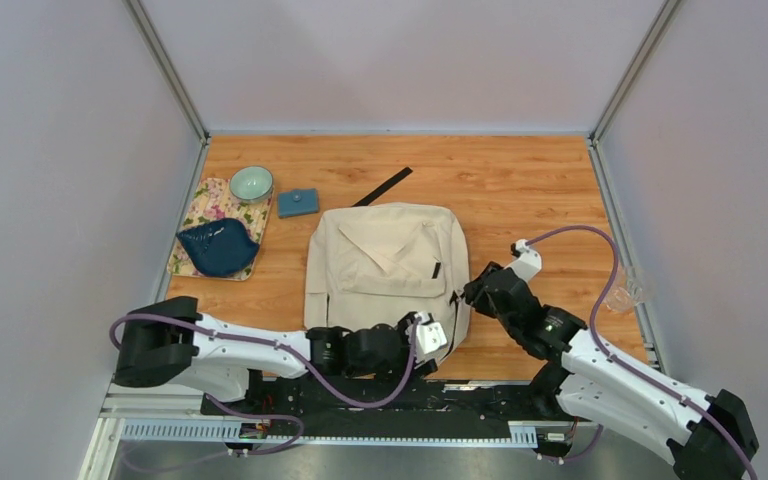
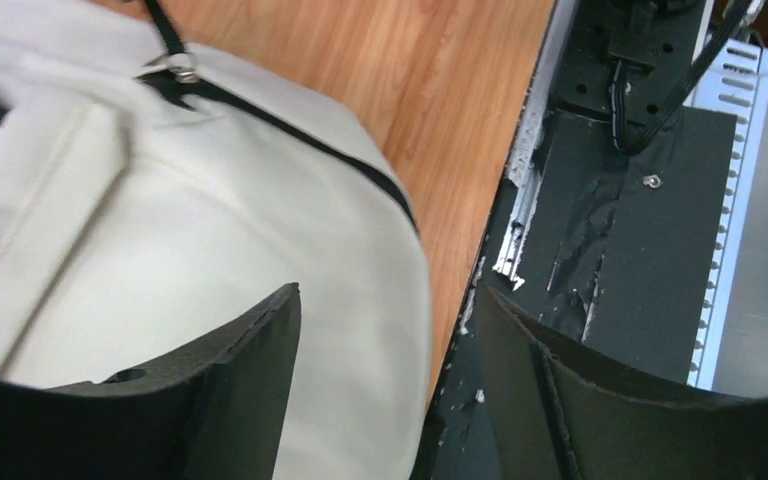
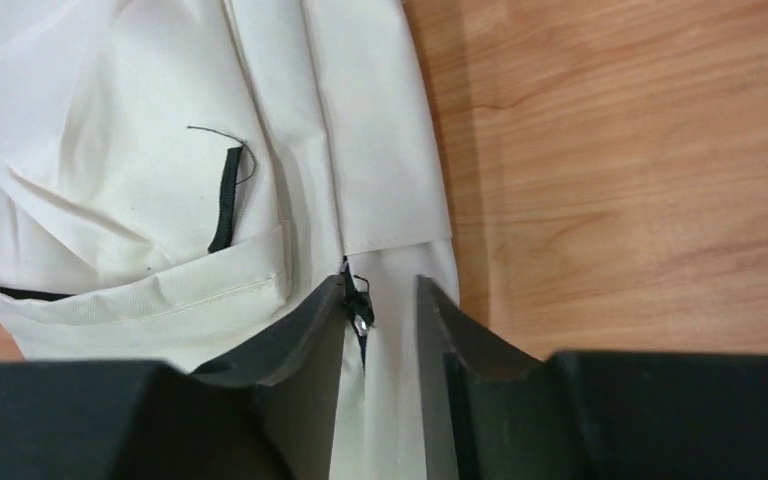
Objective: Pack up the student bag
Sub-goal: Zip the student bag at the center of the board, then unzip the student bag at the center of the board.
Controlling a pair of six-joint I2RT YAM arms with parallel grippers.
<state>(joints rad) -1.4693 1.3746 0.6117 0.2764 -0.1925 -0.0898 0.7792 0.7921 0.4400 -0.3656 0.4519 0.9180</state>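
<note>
the student bag (image 1: 385, 260) is lying flat in the middle of the table (image 1: 530, 180), with its front pocket facing up. the left gripper (image 2: 388, 295) is standing at the bag's near corner with its jaws wide apart. the cloth edge is between them but not pinched, probably so that the bag can be steadied. the right gripper (image 3: 381, 285) is sitting at the bag's right side, jaws only narrowly apart around the zipper pull (image 3: 360, 312), not clamping it. i judge it has just let go of the zipper pull.
</note>
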